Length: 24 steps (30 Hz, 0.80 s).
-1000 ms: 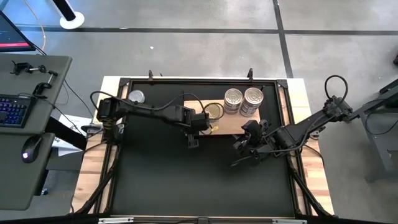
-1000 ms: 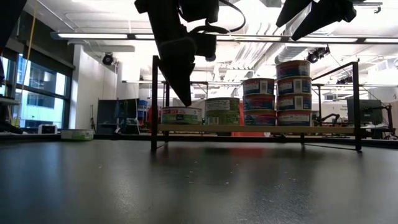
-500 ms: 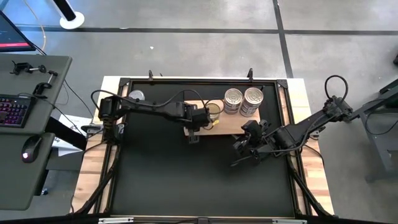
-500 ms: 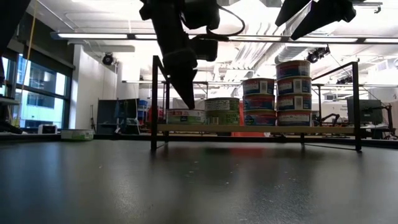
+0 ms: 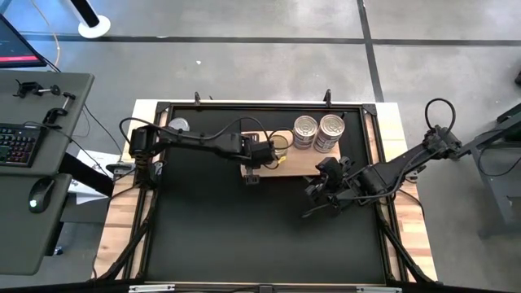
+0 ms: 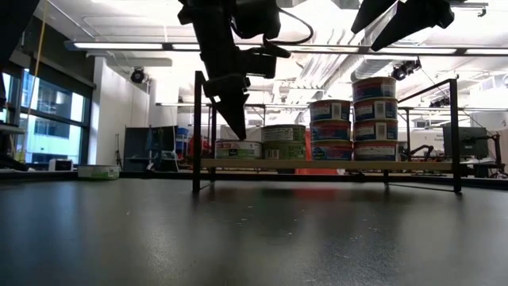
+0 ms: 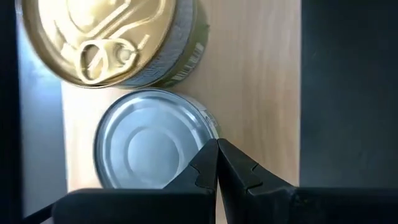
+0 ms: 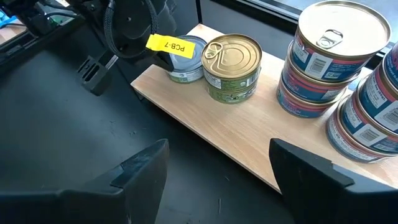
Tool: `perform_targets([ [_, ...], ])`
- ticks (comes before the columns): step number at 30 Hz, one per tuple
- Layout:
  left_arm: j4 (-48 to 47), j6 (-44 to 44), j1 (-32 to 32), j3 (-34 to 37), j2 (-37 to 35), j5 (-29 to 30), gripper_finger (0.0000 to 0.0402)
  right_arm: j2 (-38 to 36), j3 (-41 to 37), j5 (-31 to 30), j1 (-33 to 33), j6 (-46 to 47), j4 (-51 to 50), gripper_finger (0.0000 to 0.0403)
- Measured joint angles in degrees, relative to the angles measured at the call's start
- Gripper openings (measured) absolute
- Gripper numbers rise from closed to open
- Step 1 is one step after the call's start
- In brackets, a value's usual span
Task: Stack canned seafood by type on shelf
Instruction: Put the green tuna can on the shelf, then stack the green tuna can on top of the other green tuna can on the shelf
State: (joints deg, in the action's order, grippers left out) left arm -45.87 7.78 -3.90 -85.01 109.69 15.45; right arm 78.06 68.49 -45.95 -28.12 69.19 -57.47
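The shelf (image 5: 305, 165) is a pale wood board at the far side of the black mat. On its left end a silver-lidded can (image 7: 146, 146) stands beside a gold-lidded can (image 7: 106, 37) with a pull tab. Two tall stacks of cans (image 5: 305, 130) (image 5: 330, 129) stand on the board's right part. My left gripper (image 7: 216, 144) is shut, pointing steeply down at the silver can's near side. My right gripper (image 8: 217, 180) hangs open above the mat, near the board's front edge, with nothing between its fingers. My left gripper meets the silver can's lid rim (image 7: 206, 132) with the tips of its shut fingers, on the near side. The fingers come from above, slanting down. The can stands upright on the shelf, its bottom flat on the wood.
A black metal frame (image 6: 196, 127) borders the mat, with posts by the shelf. One more tin (image 5: 177, 126) lies inside the frame at the far left. The wide black mat (image 5: 260, 236) stretches toward the near edge. A desk with a keyboard (image 5: 20, 142) stands to the left.
My left gripper has rolled about its own axis and swung a little toward the far edge, over the shelf's left end, staying shut. The silver-lidded can has slid a short way along the shelf toward the gold can.
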Motion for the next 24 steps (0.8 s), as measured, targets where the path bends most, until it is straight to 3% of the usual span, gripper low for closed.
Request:
perform_targets([
  [14,-1.0,0.1,0.8,0.0,-4.9,0.7,0.0,0.0,0.0,-0.7,0.0,-0.2,1.4,0.0268],
  [19,-2.1,-1.2,2.1,-1.0,-10.6,0.6,0.0,0.0,0.0,-2.0,0.0,-0.2,4.5,0.0268],
  [24,-3.0,-8.1,4.1,-1.4,-19.5,0.8,0.0,0.0,0.0,-3.6,0.0,-0.2,6.8,0.0268],
])
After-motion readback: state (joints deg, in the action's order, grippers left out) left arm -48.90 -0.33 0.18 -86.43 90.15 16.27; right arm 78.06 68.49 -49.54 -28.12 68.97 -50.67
